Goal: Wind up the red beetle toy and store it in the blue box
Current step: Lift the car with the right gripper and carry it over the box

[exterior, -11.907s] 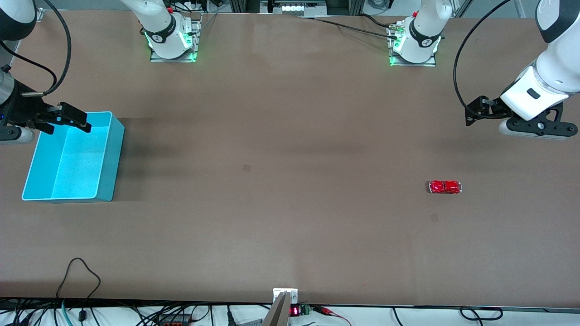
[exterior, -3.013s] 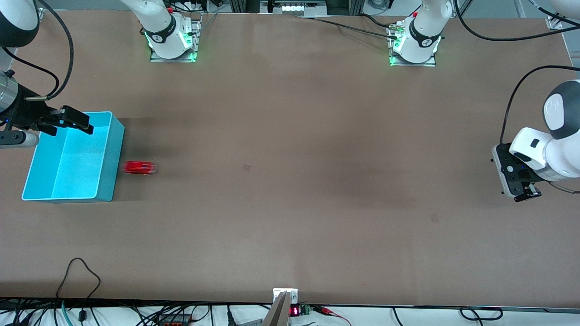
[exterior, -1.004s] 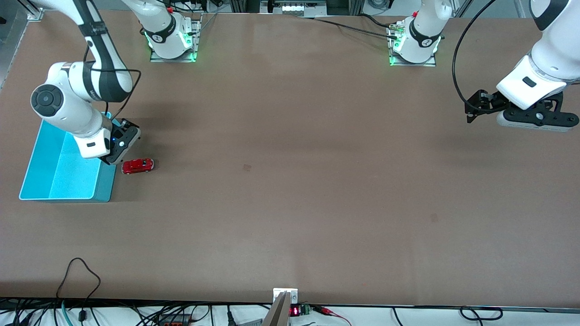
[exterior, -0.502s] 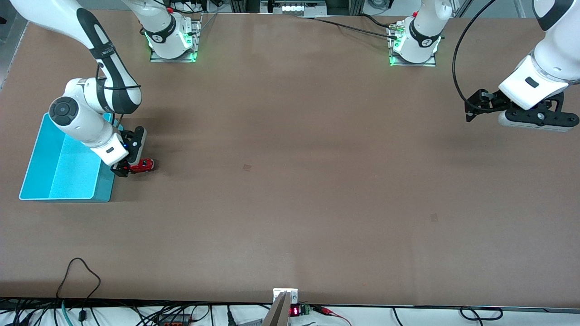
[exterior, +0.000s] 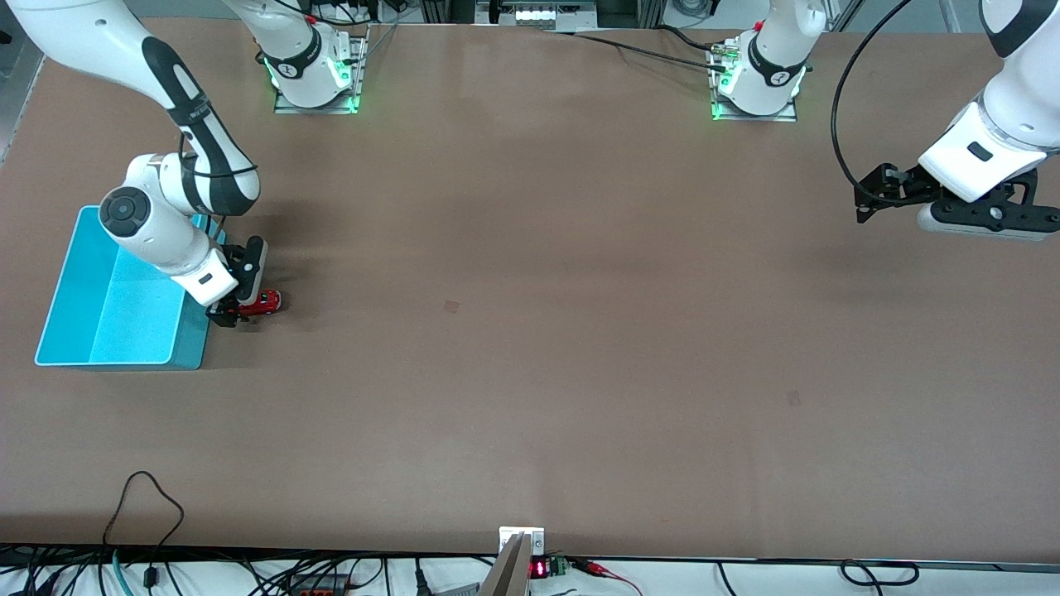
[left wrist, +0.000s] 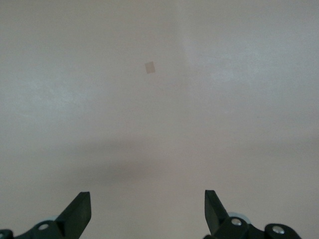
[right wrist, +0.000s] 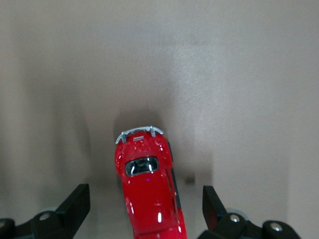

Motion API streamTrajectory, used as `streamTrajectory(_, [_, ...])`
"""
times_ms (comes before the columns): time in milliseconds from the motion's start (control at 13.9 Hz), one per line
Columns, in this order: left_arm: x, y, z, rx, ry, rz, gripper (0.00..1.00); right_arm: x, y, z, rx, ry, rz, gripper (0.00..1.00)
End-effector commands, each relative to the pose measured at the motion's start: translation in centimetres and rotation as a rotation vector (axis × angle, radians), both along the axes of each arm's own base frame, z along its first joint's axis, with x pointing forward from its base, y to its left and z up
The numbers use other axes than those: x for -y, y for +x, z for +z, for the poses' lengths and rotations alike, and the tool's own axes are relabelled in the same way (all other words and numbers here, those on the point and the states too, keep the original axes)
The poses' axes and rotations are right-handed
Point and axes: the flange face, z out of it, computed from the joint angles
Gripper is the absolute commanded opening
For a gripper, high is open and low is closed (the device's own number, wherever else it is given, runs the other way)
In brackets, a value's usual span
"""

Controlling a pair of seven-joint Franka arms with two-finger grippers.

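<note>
I count one red beetle toy (exterior: pixel 258 305) and one blue box (exterior: pixel 83 331) on my table. I have two grippers: the right gripper (exterior: pixel 234 308), one finger (right wrist: pixel 75 205) on each flank of the toy with gaps, and the left gripper (exterior: pixel 869 199), nothing between its fingers (left wrist: pixel 79 211).

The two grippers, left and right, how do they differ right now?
The right gripper is down at the table, its open fingers either side of the tiny glossy red beetle toy beside the cyan-turquoise plastic blue box; the left gripper waits above bare brown table at its own end. The right points down; the left points down too. Both are open and hold nothing.
</note>
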Motion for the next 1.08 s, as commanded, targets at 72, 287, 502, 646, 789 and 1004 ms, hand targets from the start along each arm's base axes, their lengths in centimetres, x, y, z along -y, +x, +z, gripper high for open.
streamTrajectory(72, [0.4, 0.0, 0.8, 0.001, -0.019, 0.004, 1.00, 0.9, -0.3, -0.8, 0.007, 0.002, 0.010, 0.96])
streamTrajectory(287, [0.4, 0.0, 0.8, 0.001, -0.019, 0.004, 1.00, 0.8, 0.0, -0.3, 0.016, -0.010, 0.040, 0.16])
streamTrajectory(502, [0.4, 0.0, 0.9, 0.003, -0.018, 0.005, 1.00, 0.9, 0.9, 0.9, 0.042, -0.010, 0.010, 0.00])
streamTrajectory(646, [0.5, 0.0, 0.9, 0.004, -0.018, 0.002, 1.00, 0.7, 1.8, 2.4, 0.073, -0.008, -0.037, 0.00])
streamTrajectory(789, [0.8, 0.1, 0.9, 0.008, -0.020, -0.010, 1.00, 0.0, 2.9, 4.8, 0.079, -0.014, -0.128, 0.00])
streamTrajectory(1004, [1.3, 0.0, 1.0, 0.010, -0.020, -0.019, 1.00, -0.6, 6.4, 10.4, 0.056, -0.035, -0.291, 0.00])
